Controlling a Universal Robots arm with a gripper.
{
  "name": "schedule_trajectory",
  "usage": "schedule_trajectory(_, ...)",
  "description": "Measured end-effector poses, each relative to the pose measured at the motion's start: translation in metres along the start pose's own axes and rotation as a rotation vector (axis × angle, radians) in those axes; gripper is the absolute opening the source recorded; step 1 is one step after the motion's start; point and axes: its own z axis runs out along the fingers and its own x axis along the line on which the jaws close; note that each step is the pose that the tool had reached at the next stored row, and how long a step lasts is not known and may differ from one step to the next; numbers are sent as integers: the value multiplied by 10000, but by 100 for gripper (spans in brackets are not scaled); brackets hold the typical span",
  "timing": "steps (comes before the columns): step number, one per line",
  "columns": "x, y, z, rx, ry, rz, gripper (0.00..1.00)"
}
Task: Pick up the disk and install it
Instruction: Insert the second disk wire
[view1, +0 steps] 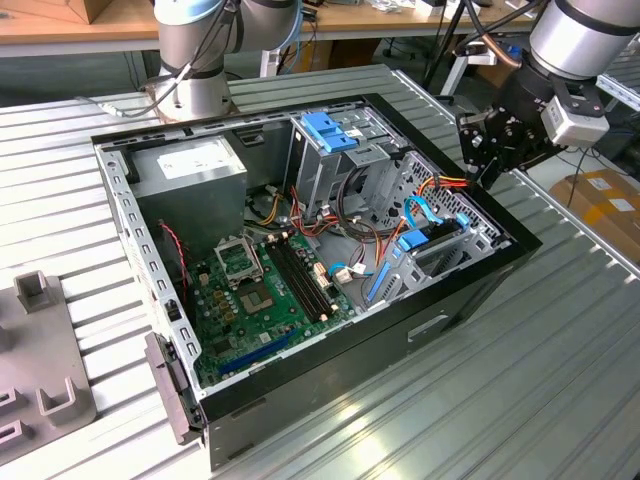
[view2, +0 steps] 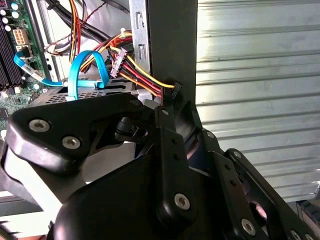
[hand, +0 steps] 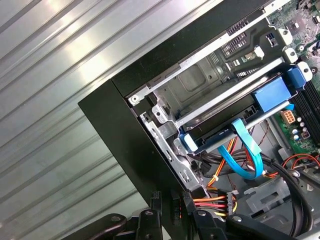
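The disk (hand: 270, 95), a dark drive in a bright blue carrier, lies inside the metal drive cage at the corner of the open computer case (view1: 480, 275). In the exterior view the disk (view1: 412, 241) shows as blue plastic low in the case on the exterior view's right. My black gripper (view1: 478, 165) hangs just outside that side of the case, at the top edge of its wall. In both wrist views the gripper (view2: 167, 107) (hand: 172, 207) sits against the wall next to a bundle of red, yellow and orange power wires (view2: 142, 75).
A thin blue cable (hand: 245, 155) loops beside the cage. The green motherboard (view1: 265, 290), a grey power supply (view1: 190, 170) and a fixed blue bracket (view1: 327, 130) are in the case. Another arm's base (view1: 195, 85) stands behind; a grey fixture (view1: 40, 370) lies at the left.
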Motion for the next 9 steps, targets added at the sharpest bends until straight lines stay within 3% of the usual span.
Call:
schedule_trajectory(4, -1, 1, 1, 0, 0, 0, 28)
schedule_trajectory(5, -1, 1, 1, 0, 0, 0, 21)
schedule_trajectory(9, -1, 0, 1, 1, -1, 0, 21)
